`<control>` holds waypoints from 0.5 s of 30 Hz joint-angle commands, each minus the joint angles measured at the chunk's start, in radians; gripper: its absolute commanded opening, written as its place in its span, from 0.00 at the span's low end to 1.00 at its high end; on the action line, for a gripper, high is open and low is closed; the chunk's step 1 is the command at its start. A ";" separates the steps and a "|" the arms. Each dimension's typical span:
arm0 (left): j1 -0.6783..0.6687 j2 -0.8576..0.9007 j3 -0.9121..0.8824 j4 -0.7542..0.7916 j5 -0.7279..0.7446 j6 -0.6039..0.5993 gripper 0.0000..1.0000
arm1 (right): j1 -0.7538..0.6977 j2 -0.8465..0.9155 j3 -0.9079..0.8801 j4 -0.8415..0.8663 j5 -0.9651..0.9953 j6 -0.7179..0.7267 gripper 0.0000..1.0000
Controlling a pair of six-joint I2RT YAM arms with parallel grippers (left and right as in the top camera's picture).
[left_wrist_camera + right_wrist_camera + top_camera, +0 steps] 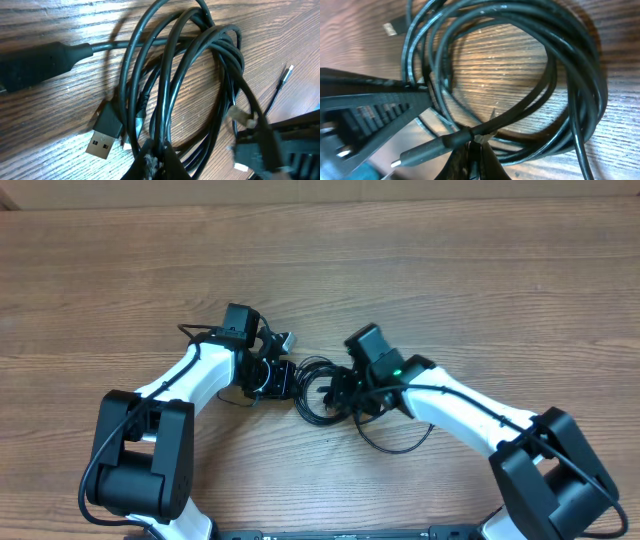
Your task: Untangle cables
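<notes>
I see glossy black cables (318, 388) looped in round coils mid-way across the grainy wooden table (480, 270). The left gripper (154, 164) and right gripper (471, 152) each pinch strands tight. A flat metal USB plug (101, 144) lies beside the coils.

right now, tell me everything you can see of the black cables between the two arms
The cables are thin, glossy black cords, rubbery-looking, wound into overlapping loops in one tangled bundle. It lies on the wooden table between the two arms. One end is a flat USB plug with a silver mouth, and another is a slim plug with a small silver tip. The left fingers and right fingers are each shut on strands of the bundle.
</notes>
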 commanded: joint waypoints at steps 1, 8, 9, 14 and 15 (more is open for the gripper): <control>-0.003 0.016 -0.009 -0.001 0.027 0.023 0.04 | 0.033 0.025 0.005 0.009 0.217 0.063 0.04; -0.001 0.016 -0.009 -0.004 0.164 0.024 0.04 | 0.063 0.076 0.006 0.051 0.239 0.111 0.06; -0.001 0.016 -0.009 -0.004 0.165 0.023 0.04 | 0.063 0.076 0.006 0.050 0.239 0.111 0.06; -0.001 0.016 -0.009 -0.005 0.165 0.023 0.04 | 0.061 0.076 0.007 0.049 0.197 0.089 0.17; -0.001 0.016 -0.009 -0.005 0.165 0.023 0.04 | 0.061 0.076 0.012 0.048 0.180 0.066 0.19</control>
